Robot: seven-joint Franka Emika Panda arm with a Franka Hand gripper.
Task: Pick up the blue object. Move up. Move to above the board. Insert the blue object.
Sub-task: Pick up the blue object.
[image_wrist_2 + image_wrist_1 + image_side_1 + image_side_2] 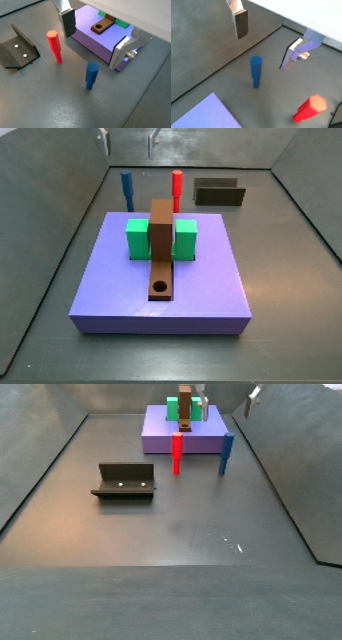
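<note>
Wrist views show the two-finger gripper [93, 42] spread wide, empty, above the thin upright blue hexagonal peg [91, 75]. Peg stands on the grey floor [60, 100] beside the lavender slab [100, 42], near the red peg [54, 47].

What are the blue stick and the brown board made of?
The blue stick, standing below the open hand, looks like smooth matte plastic: even colour, no grain. The brown board might be wood or painted plastic; no grain shows, so I can't tell.
</note>
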